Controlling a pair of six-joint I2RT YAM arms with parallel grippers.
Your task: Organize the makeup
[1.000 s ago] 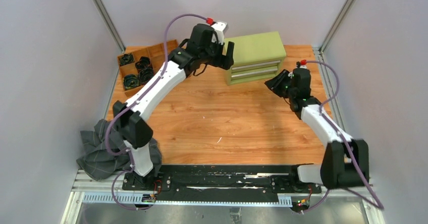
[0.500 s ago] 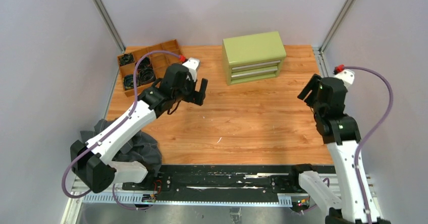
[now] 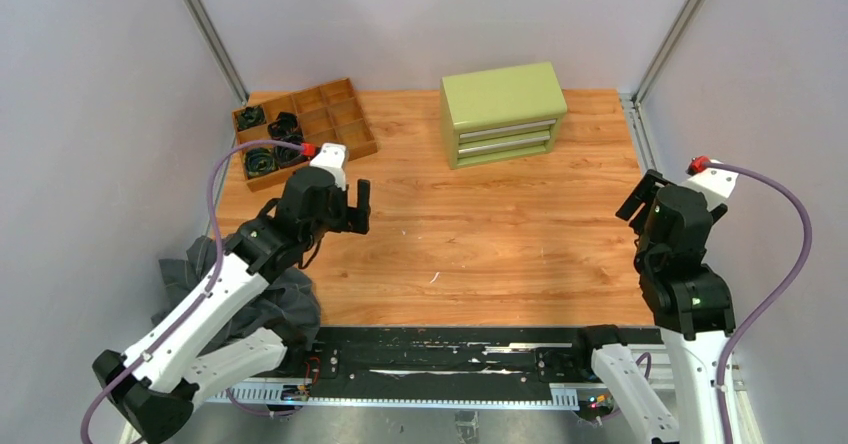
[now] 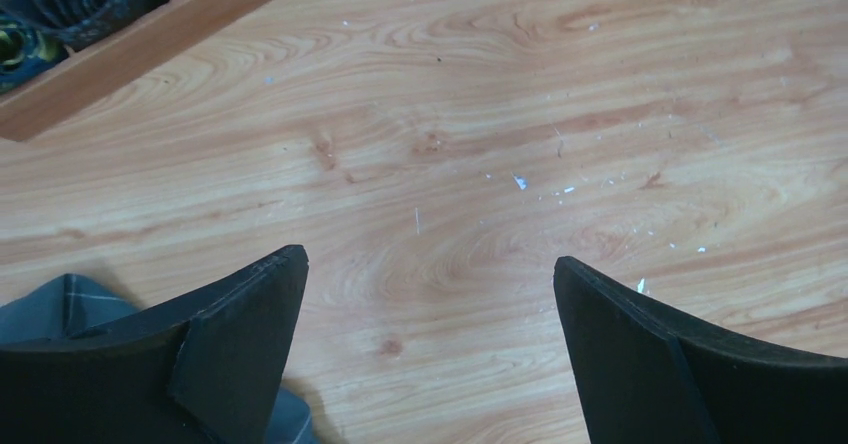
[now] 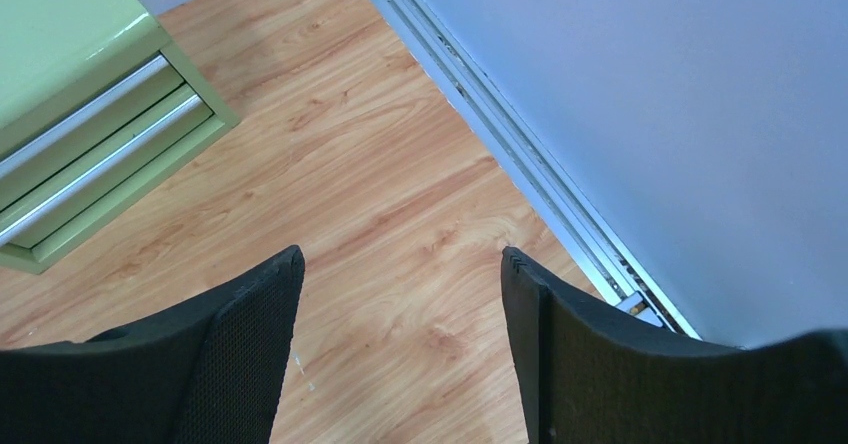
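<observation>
No makeup shows in any view; it is hidden or out of view. My left gripper hovers open over bare wood at the table's left, just near of the wooden tray. In the left wrist view the left gripper has nothing between its wide-spread jaws. Over by the table's right edge my right gripper is raised, open and empty. Seen from the right wrist, the right gripper has only wood under it.
A green two-drawer chest stands at the back with both drawers shut, and shows again. The divided tray holds black coiled bands. A dark grey cloth lies at the near left. A metal rail and a wall bound the right side.
Both arms have drawn back from the green chest toward the near side, the left to the left, the right to the right edge. The right jaws have spread wider.
</observation>
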